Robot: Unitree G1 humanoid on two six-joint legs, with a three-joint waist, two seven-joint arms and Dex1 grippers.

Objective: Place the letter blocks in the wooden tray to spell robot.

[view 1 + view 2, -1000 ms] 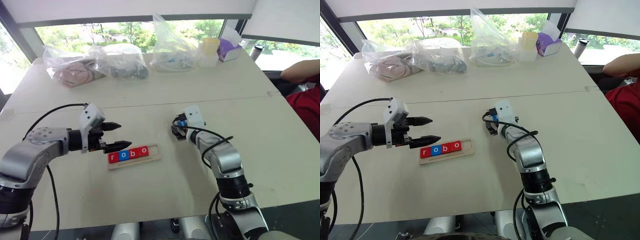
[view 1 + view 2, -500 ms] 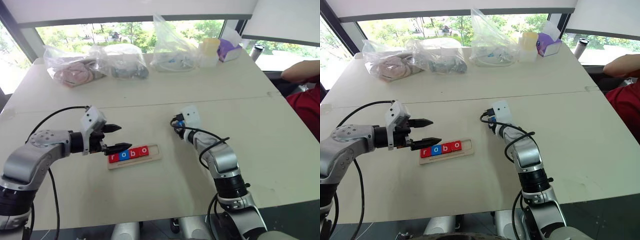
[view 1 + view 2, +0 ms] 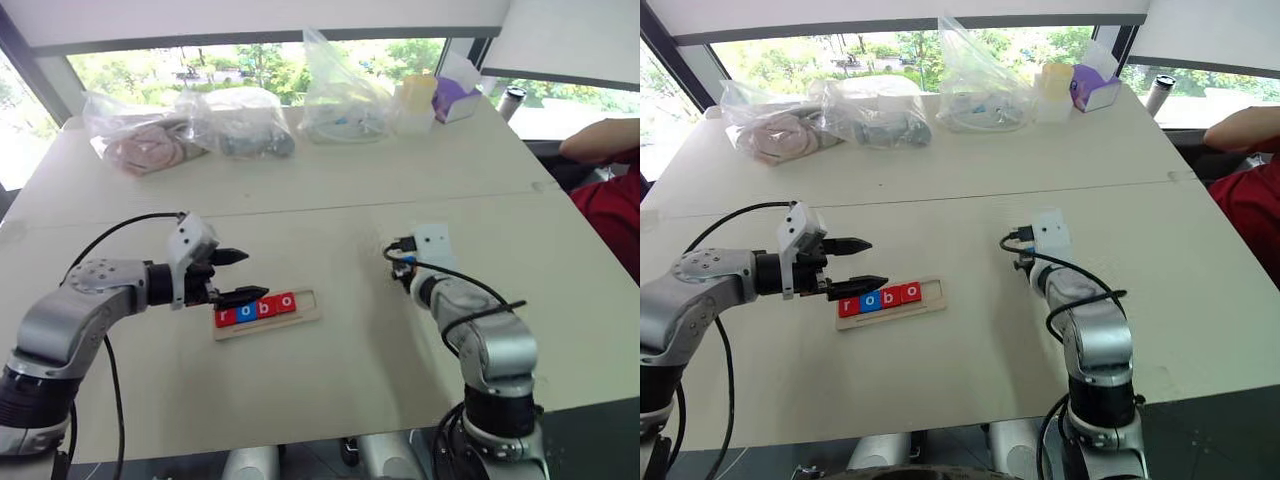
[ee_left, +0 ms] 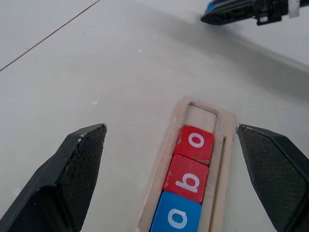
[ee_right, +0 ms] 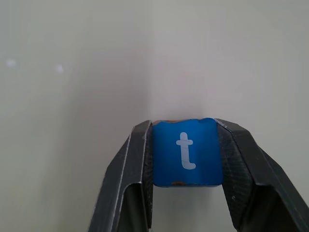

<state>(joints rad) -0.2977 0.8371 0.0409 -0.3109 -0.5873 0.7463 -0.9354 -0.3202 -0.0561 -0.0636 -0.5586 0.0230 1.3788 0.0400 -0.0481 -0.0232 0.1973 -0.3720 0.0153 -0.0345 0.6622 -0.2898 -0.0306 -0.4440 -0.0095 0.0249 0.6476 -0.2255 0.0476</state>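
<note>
Windows and clear plastic bags (image 3: 240, 122) line the far edge of the pale table (image 3: 330, 380) we work at. Our right gripper (image 5: 186, 154) is clamped on the small blue square tile with a white t (image 5: 187, 152), held above bare tabletop toward the table's right side. The long pale wooden tray (image 3: 268, 313) lies well apart from it, toward the left edge, its long axis running roughly left to right. Four square tiles (image 3: 256, 308) (red, blue, red, red) already fill it from its left end, leaving the one empty slot (image 4: 202, 112) at the end facing our right arm. Our left gripper (image 3: 235, 277) hangs at the tray's left end, jaws spread wide and empty. We judge the t must travel leftward to that open right-end slot.
</note>
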